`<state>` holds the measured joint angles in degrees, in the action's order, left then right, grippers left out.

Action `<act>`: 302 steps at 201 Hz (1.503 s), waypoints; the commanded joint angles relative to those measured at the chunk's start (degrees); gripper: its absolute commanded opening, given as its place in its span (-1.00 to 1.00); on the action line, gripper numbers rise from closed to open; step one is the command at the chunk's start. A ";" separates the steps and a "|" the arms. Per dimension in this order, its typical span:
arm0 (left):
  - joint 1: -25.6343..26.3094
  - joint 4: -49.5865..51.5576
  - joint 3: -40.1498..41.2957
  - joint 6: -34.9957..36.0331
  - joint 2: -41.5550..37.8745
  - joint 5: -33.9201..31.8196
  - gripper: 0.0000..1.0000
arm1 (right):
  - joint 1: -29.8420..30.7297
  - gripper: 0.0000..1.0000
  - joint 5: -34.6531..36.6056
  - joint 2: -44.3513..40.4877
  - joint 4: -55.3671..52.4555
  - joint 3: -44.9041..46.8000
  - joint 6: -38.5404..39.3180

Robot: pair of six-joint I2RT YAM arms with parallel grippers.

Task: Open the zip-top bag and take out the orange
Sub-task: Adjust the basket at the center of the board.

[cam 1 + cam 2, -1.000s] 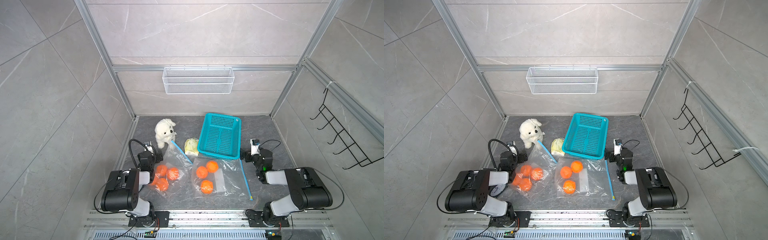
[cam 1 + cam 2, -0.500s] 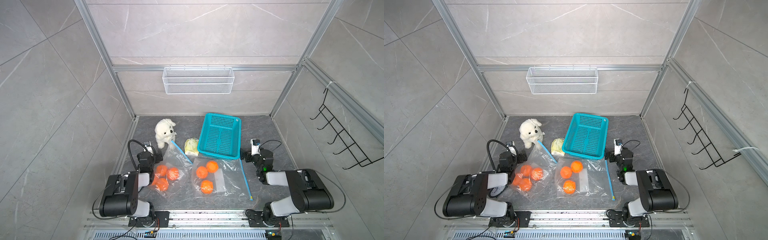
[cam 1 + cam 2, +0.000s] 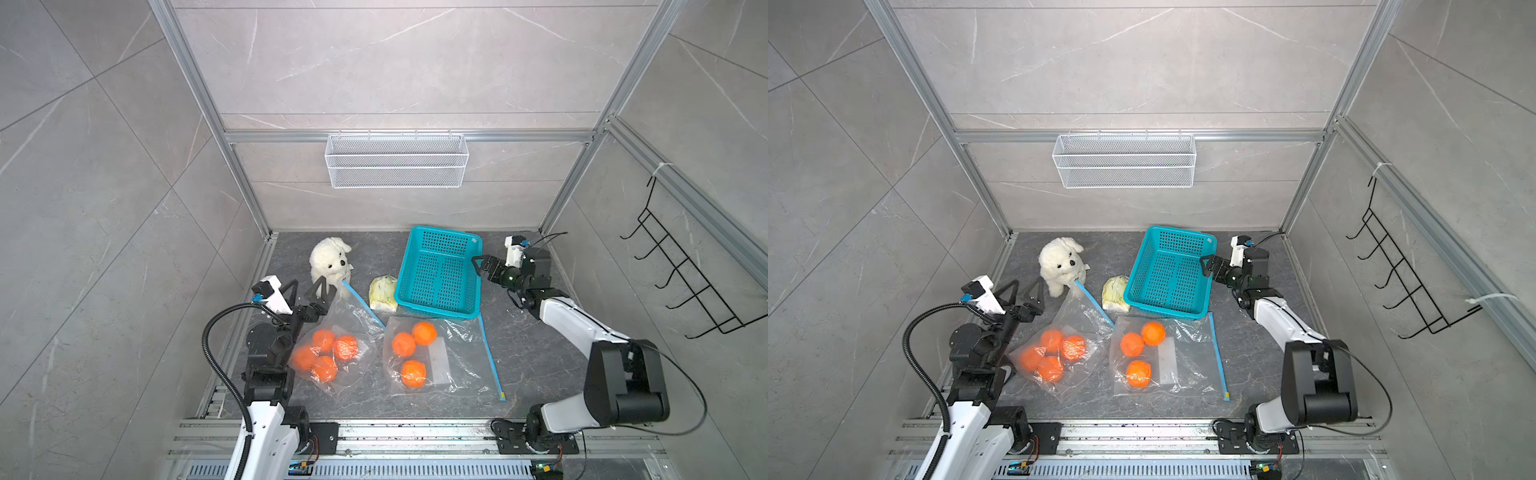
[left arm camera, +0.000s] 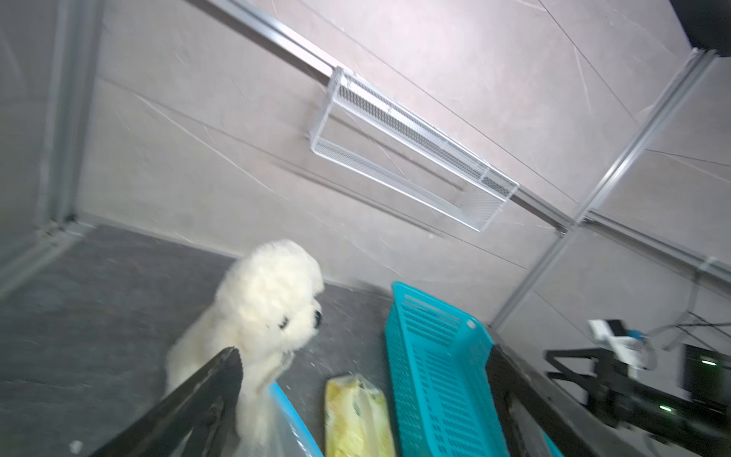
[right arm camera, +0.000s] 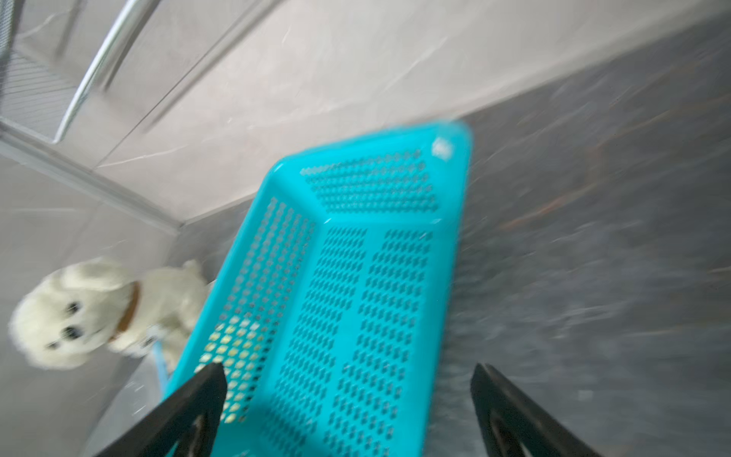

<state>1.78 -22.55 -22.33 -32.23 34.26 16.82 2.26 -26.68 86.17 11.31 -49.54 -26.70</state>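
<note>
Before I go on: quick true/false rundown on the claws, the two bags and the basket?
1. The left claw and the right claw are both open, holding nothing. True.
2. The bag nearer the right arm holds three oranges. True.
3. The bag nearer the left arm holds two oranges. False: it holds four.
4. The teal basket holds an orange. False: all the oranges are in the bags.
5. The plush dog lies in the basket. False: it sits outside it.

Two clear zip-top bags [image 3: 461, 347], oranges [image 3: 413, 372] inside
</note>
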 commanded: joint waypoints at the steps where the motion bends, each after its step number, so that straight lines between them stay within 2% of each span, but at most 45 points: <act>1: 1.19 2.54 -2.41 -7.03 3.73 9.34 0.99 | 3.76 0.99 -2.60 -6.06 -8.12 2.19 0.03; 15: 3.09 0.95 -2.31 -7.49 6.47 8.60 0.99 | 6.47 0.99 6.71 -9.14 -15.70 0.35 4.44; 29: 6.21 0.40 -3.55 -6.32 10.29 7.09 0.99 | 7.01 0.99 12.96 -12.05 -16.29 1.83 4.38; 38: 9.07 0.71 -4.87 -5.44 12.96 5.58 0.99 | 6.90 0.99 16.65 -13.24 -12.18 4.65 2.72; 47: 12.18 0.79 -6.15 -4.19 15.17 3.86 0.99 | 6.64 1.00 20.65 -12.71 -11.36 6.49 -2.65; 52: 14.11 0.86 -6.80 -3.15 16.25 2.16 0.99 | 5.67 1.00 18.11 -11.34 -9.76 6.59 -3.51; 65: 18.87 3.21 -9.12 -0.67 18.17 -2.06 0.99 | 2.32 0.49 7.89 -7.20 -12.69 2.40 -2.37; 74: 21.44 6.20 -11.17 0.32 19.74 -5.05 0.99 | 2.65 0.41 5.94 -6.37 -12.28 1.82 -2.09; 84: 23.37 8.29 -13.51 0.80 22.44 -6.90 0.96 | 4.29 0.43 9.66 -7.23 -13.41 1.73 -1.06; 98: 24.54 8.35 -16.54 0.06 28.07 -6.65 0.82 | 6.67 0.44 14.84 -7.85 -18.07 0.57 0.58; 137: 26.62 9.07 -25.69 -1.16 43.71 -8.40 0.61 | 12.88 0.31 24.41 -6.60 -28.93 -2.40 2.10; 161: 27.78 10.31 -30.26 -1.21 51.39 -10.12 0.45 | 13.83 0.31 25.76 -3.70 -32.55 -4.78 3.06; 201: 30.83 6.41 -31.34 -1.57 56.51 -8.37 0.13 | 13.82 0.30 30.28 -3.18 -37.40 -7.74 4.26; 251: 36.40 3.03 -31.59 -4.55 61.28 -7.90 0.03 | 12.91 0.30 34.11 -1.18 -42.64 -11.17 5.61; 281: 40.72 3.72 -37.74 -4.56 66.37 -5.94 0.00 | 10.93 0.30 34.93 -1.46 -45.06 -12.58 5.50; 302: 42.07 4.62 -40.55 -4.76 68.89 -7.40 -0.01 | 9.47 0.26 34.96 -0.99 -45.72 -12.38 5.86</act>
<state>42.17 -15.77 -58.46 -36.18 101.08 8.25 13.06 7.16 84.38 -31.03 -60.69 -21.96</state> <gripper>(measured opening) 0.498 0.639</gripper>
